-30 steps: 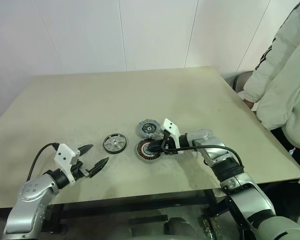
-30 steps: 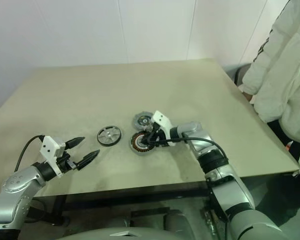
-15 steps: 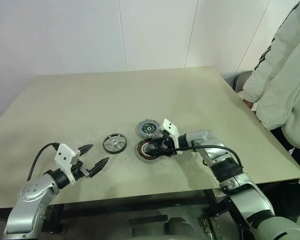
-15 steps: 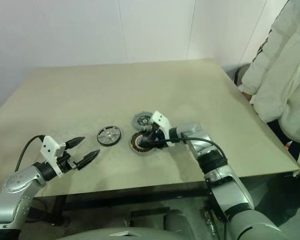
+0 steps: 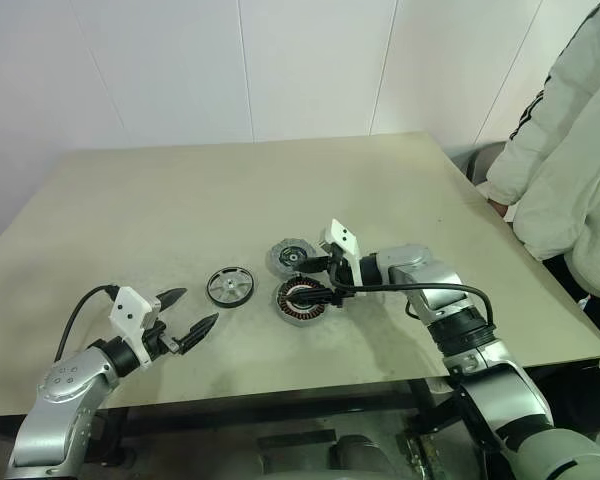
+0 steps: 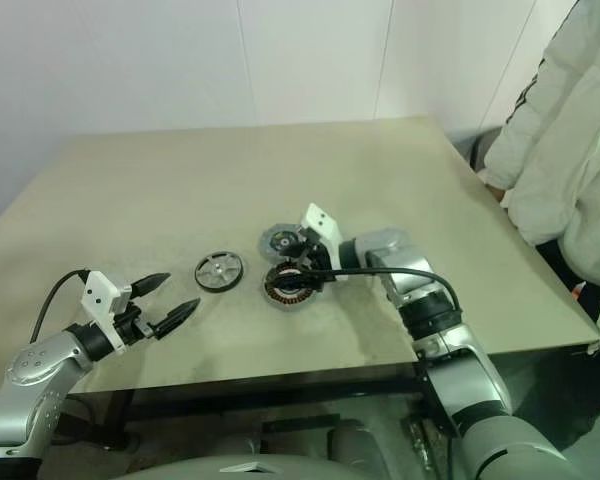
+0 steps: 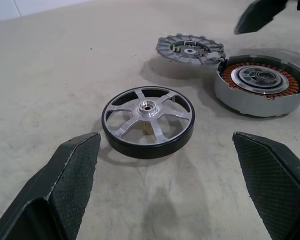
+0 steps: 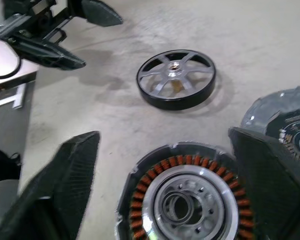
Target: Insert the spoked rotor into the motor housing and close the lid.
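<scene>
Compared with one second ago, the right gripper (image 5: 318,284) has lifted off the motor housing (image 5: 300,301), a thick round dark cup with copper-coloured windings inside and a silver centre. Earlier its black fingers were low, reaching over the middle of the housing; now one hovers over the middle of the housing and the other over the near edge of the lid, spread apart, and hold nothing. The housing rests on the table at the same place, and its inside is free.

The left gripper (image 5: 187,322) has not moved: it hangs over the near left part of the table with its two black fingers wide apart and empty, pointing toward the parts.

The spoked rotor (image 5: 229,286), a thin flat wheel with black outer ring and silver spokes and hub, lies flat on the table just left of the housing, apart from it. The lid (image 5: 291,255), a grey round disc with toothed edge and dark centre, lies flat behind the housing, very close to its rim; I cannot tell if they touch.

No readable writing or label is seen on the parts.

The table (image 5: 160,200) has a matt beige top with faint grey scuffs. Behind it stand plain white wall panels. At the right edge a person in a light padded jacket (image 5: 565,150) stands beside the table.
</scene>
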`<control>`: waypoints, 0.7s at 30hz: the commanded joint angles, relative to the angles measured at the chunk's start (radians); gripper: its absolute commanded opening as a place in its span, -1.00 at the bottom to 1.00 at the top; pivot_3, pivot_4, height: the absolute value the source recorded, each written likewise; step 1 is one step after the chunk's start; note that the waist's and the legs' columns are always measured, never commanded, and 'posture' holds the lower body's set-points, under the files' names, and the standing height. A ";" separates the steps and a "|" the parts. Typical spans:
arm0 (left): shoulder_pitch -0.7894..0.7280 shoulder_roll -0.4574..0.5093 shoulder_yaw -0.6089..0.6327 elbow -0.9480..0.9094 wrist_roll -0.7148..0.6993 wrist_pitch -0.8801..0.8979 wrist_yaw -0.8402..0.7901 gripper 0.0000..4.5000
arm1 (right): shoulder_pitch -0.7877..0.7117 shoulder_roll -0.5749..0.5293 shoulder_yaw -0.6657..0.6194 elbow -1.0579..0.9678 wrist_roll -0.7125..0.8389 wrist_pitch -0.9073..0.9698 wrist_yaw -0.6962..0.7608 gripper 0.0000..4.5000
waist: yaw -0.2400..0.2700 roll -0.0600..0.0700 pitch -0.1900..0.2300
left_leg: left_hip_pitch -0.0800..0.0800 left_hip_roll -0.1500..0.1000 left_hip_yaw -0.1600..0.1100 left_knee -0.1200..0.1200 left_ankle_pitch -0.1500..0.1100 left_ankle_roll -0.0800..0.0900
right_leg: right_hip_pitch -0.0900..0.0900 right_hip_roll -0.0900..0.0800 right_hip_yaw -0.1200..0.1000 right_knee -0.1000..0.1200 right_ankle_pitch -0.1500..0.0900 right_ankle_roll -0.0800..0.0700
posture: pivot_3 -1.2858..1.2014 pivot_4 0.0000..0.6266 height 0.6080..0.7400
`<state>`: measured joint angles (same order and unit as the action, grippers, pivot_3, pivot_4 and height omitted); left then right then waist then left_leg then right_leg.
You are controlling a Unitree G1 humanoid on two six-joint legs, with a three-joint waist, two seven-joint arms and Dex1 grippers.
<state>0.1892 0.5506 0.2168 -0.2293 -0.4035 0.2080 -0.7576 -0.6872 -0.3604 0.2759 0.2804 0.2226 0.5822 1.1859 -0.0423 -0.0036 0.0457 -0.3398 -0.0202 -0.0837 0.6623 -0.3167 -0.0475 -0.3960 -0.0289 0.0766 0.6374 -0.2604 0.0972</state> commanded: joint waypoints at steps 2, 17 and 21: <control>-0.017 0.004 0.008 -0.016 -0.001 -0.016 0.001 1.00 | 0.005 -0.028 0.035 -0.012 -0.021 -0.038 0.026 0.04 | -0.001 0.000 0.000 | 0.000 0.000 0.000 0.000 0.000 0.000 | 0.000 0.000 0.000 -0.001 0.000 0.000 | 0.03 -1.00 1.00; -0.010 0.007 0.010 -0.023 -0.002 -0.012 -0.001 1.00 | 0.015 -0.034 0.098 0.003 -0.060 -0.071 0.044 -0.98 | 0.000 0.000 0.000 | 0.000 0.000 0.000 -0.001 0.000 0.000 | 0.000 0.000 0.000 -0.002 0.000 0.000 | 0.03 -1.00 1.00; -0.008 0.006 0.010 -0.026 -0.002 -0.013 0.001 1.00 | 0.012 -0.033 0.098 0.022 -0.071 -0.088 0.031 -0.98 | 0.000 0.000 0.000 | 0.000 0.000 0.000 -0.001 0.000 0.000 | 0.000 0.000 0.000 -0.002 0.000 0.000 | 0.03 -1.00 1.00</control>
<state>0.1894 0.5507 0.2167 -0.2294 -0.4037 0.2085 -0.7587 -0.6647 -0.3894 0.3840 0.3074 0.1562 0.5141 1.2207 -0.0427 -0.0033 0.0459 -0.3400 -0.0201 -0.0837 0.6613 -0.3168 -0.0473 -0.3959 -0.0290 0.0765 0.6356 -0.2603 0.0973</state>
